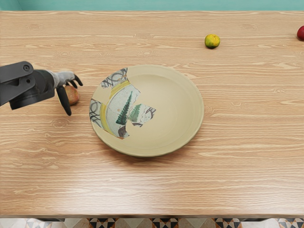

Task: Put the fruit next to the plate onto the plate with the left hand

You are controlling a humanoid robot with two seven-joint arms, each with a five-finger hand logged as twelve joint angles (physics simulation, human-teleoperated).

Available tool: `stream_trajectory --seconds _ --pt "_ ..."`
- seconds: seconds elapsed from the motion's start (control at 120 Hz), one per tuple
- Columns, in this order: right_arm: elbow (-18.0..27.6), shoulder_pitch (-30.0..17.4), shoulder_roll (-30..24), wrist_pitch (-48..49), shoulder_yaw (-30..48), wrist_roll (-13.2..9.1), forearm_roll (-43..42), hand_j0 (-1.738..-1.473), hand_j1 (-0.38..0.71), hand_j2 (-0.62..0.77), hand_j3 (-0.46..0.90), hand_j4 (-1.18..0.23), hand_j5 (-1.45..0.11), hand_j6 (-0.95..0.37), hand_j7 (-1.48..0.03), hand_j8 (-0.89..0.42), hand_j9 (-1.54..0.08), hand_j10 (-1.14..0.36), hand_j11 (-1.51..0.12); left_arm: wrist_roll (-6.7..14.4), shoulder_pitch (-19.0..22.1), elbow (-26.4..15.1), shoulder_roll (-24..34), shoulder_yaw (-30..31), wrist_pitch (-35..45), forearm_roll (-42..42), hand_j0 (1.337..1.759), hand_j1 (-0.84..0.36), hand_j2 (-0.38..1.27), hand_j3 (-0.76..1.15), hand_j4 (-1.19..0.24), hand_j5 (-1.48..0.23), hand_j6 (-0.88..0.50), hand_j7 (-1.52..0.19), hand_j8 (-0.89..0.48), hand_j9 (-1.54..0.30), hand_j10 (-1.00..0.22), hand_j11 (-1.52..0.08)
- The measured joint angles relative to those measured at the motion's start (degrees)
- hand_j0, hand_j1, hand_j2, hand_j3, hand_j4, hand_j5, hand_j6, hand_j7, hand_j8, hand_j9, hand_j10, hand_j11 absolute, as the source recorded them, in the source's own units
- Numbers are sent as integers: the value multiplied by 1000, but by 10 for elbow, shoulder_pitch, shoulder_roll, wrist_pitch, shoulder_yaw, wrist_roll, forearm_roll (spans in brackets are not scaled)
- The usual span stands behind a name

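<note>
A small reddish-orange fruit (73, 95) lies on the wooden table just left of the plate, mostly hidden by my hand. My left hand (72, 97) reaches in from the left edge and is open at the fruit, with the dark fingers (75, 80) spread apart from the thumb, which is stretched down its near side. The fruit still looks low, at table level. A wide beige plate (197, 102) with a painted patch of trees on its left side sits in the middle of the table, holding nothing. The right arm does not show.
A yellow-green fruit (212, 41) lies far back, right of centre. Part of a red fruit (300, 33) shows at the right edge. The table's front edge runs along the bottom of the view.
</note>
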Motion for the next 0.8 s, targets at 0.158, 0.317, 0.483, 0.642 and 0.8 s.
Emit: stream_trajectory --seconds 0.158,0.317,0.483,0.642,0.8 --pt "0 0 0 0 0 0 0 -1658 -331 -3 0 -15 -20 -15 -20 -15 -20 -15 -20 0 0 0 -5 19 3 9 1658 -30 86 0 -415 -375 -276 -391 -13 -420 -71 -430" --pt "0 0 0 0 0 0 0 -1658 -331 -3 0 -15 -20 -15 -20 -15 -20 -15 -20 0 0 0 -6 22 4 12 1658 -115 109 0 -525 -446 -338 -461 -74 -517 -161 -532" --pt "0 0 0 0 0 0 0 -1658 -331 -3 0 -15 -19 -15 -20 -15 -20 -15 -20 0 0 0 -5 24 0 1 1658 -236 143 0 -595 -602 -626 -610 -332 -644 -445 -664" --pt "0 0 0 0 0 0 0 -1658 -331 -3 0 -15 -20 -15 -20 -15 -20 -15 -20 0 8 0 -5 26 -1 4 1655 -197 210 0 -656 -642 -679 -664 -500 -702 -521 -737" --pt "0 0 0 0 0 0 0 -1658 -331 -3 0 -15 -20 -15 -20 -15 -20 -15 -20 0 12 0 -5 35 -1 1 1653 -149 338 0 -672 -669 -743 -702 -568 -744 -578 -786"
